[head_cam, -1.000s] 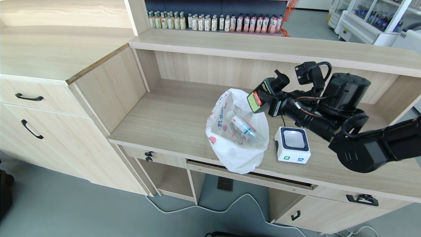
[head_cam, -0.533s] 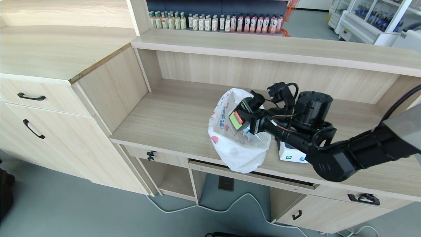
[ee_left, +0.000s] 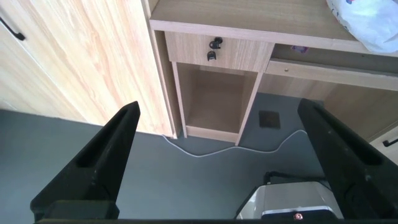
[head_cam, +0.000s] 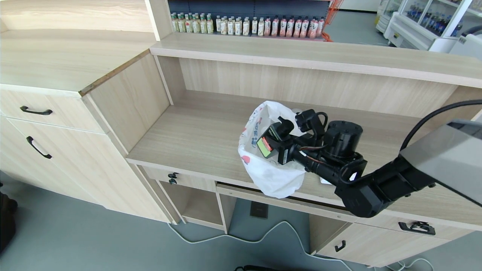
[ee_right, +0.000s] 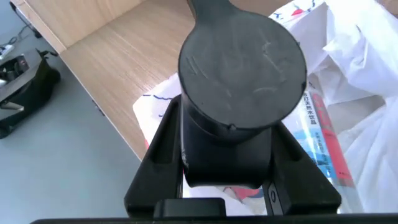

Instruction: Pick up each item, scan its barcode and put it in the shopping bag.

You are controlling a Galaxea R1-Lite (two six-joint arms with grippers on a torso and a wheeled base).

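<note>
The right tool [head_cam: 276,142] is clamping a black green-labelled round container [head_cam: 265,146] inside the mouth of the white plastic shopping bag [head_cam: 272,177], likely for release, while the left tool [ee_left: 217,155] is hanging wide.

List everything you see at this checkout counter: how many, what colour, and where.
shopping bag: one, white with red and blue print, at the counter's front edge, mouth open
held item: one, dark with a green and red label, at the bag's mouth
bottle: one, clear with a red and blue label, inside the bag
scanner: one, white, on the counter, mostly hidden behind the right arm
counter: one, light wood
shelf bottles: a long row, green to pink labels, behind the counter
cable: one, white, on the grey floor
left gripper: black, fingers open, low by the cabinet front
right gripper: black, fingers shut on the held item
</note>
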